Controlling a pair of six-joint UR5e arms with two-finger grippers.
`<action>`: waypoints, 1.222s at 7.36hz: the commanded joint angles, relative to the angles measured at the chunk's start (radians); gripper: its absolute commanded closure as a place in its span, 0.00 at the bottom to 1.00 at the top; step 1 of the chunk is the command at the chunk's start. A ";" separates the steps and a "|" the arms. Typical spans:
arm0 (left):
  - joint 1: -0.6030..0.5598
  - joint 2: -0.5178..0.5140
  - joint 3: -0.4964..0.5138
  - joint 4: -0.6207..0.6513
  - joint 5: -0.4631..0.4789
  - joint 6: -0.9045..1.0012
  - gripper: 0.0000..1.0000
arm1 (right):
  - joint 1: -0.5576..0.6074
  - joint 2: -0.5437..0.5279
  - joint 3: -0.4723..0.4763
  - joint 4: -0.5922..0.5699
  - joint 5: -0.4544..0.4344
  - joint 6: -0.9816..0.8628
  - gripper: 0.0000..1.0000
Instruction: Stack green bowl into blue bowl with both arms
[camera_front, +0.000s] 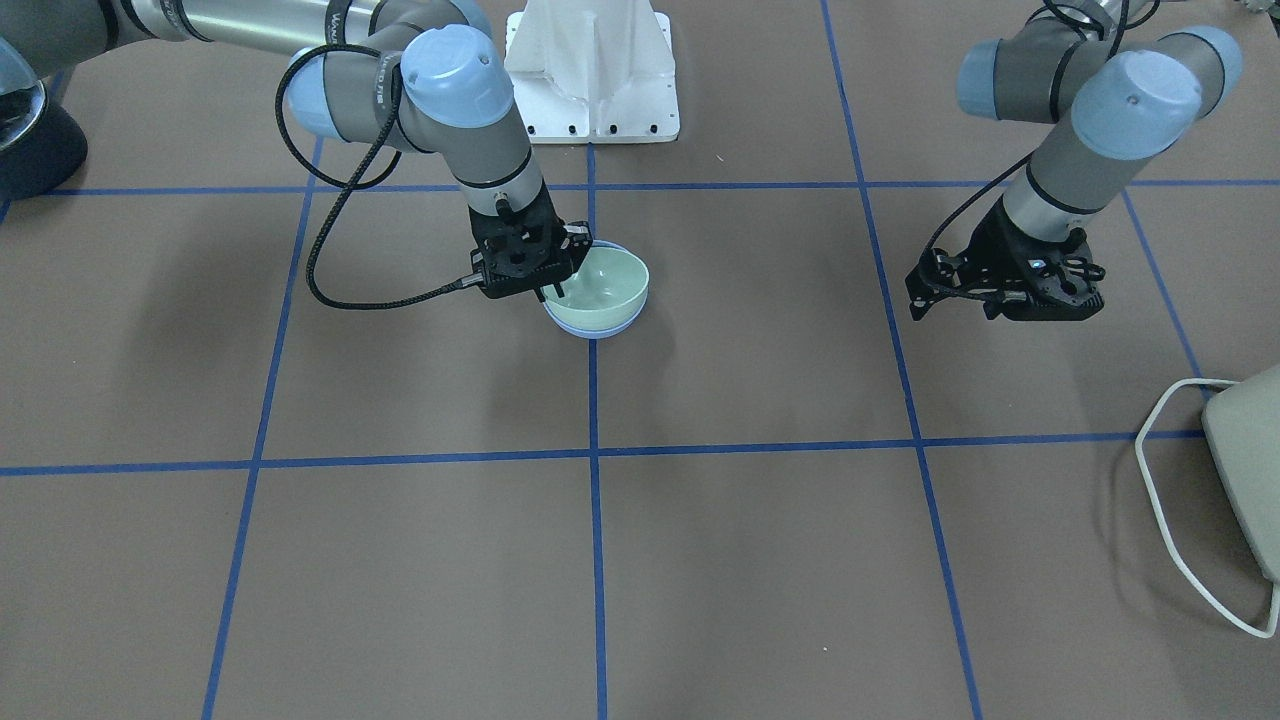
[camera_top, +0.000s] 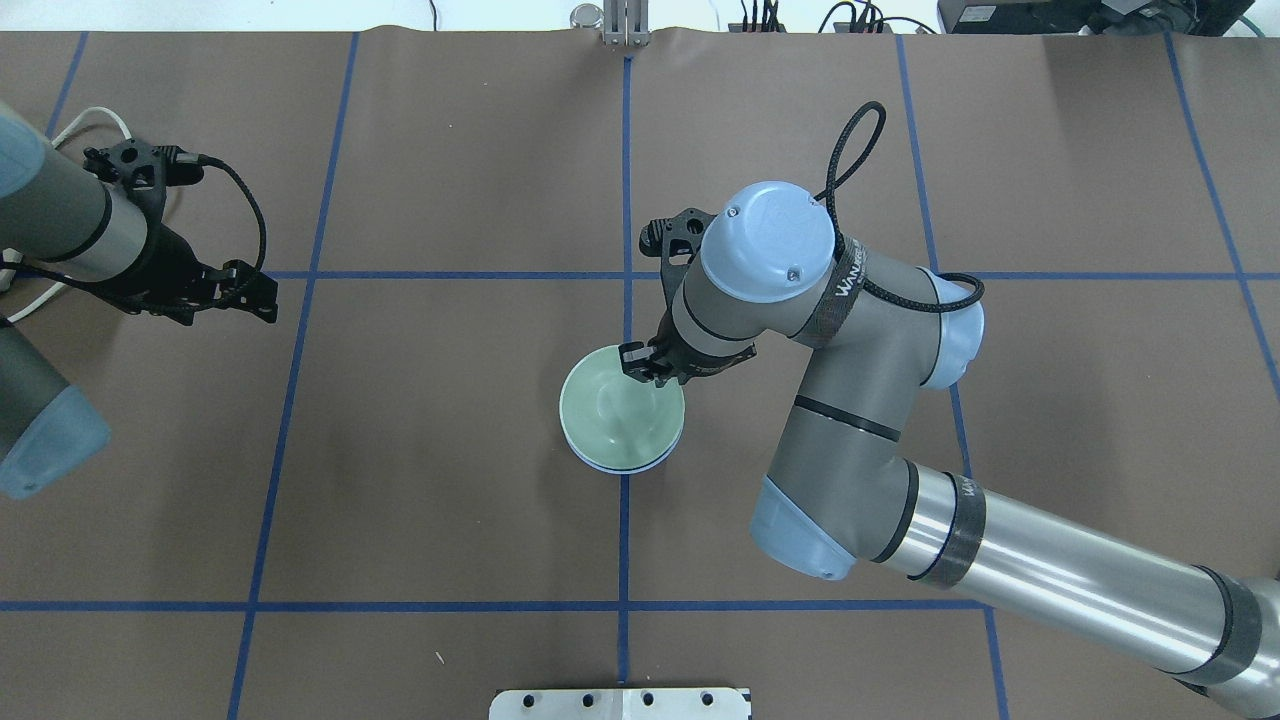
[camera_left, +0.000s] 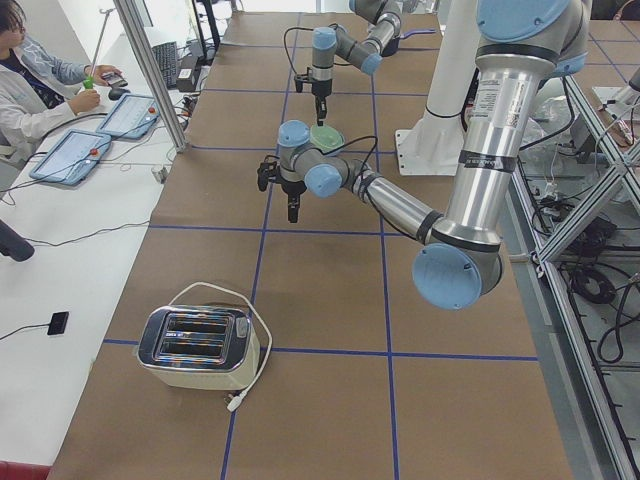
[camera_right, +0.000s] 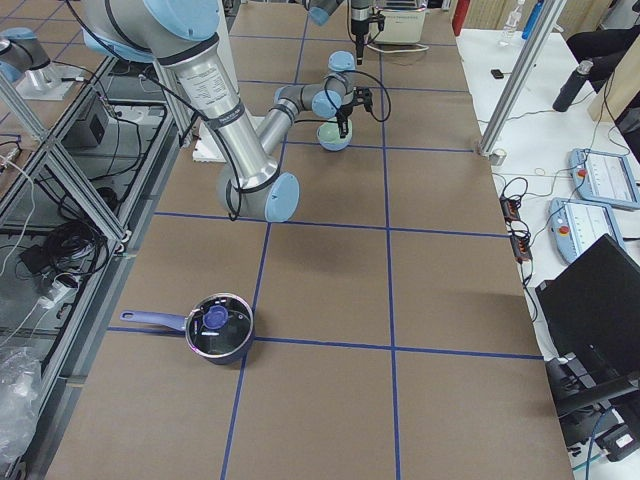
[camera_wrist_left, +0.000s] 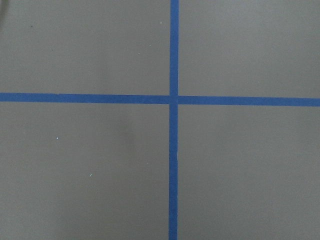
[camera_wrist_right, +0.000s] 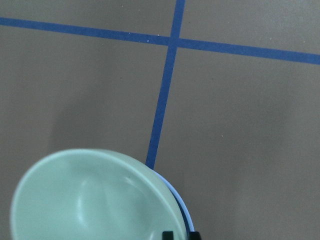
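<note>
The green bowl (camera_top: 618, 410) sits nested in the blue bowl (camera_top: 626, 468) on the centre tape line of the table (camera_top: 450, 450), well apart from every edge, with bare brown surface all round. The right gripper (camera_top: 640, 368) comes down at the stack's far rim. The right wrist view shows its fingertips (camera_wrist_right: 167, 235) narrowly pinching that rim, with a blue sliver beside the green.

The left gripper (camera_top: 265, 298) hangs near the table's left end; its fingers stand wide open, and its wrist view shows only a tape crossing.

The side views show a toaster (camera_left: 200, 348) at the left end and a pot (camera_right: 218, 328) at the right end.
</note>
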 joint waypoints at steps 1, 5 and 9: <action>0.000 0.000 0.000 0.000 0.000 0.000 0.04 | 0.000 -0.001 0.001 0.002 0.000 0.000 0.00; -0.017 -0.002 -0.009 0.000 -0.015 0.002 0.04 | 0.040 -0.036 0.094 0.004 0.010 0.003 0.00; -0.199 0.089 -0.011 0.009 -0.139 0.290 0.03 | 0.109 -0.159 0.215 0.007 -0.050 -0.001 0.00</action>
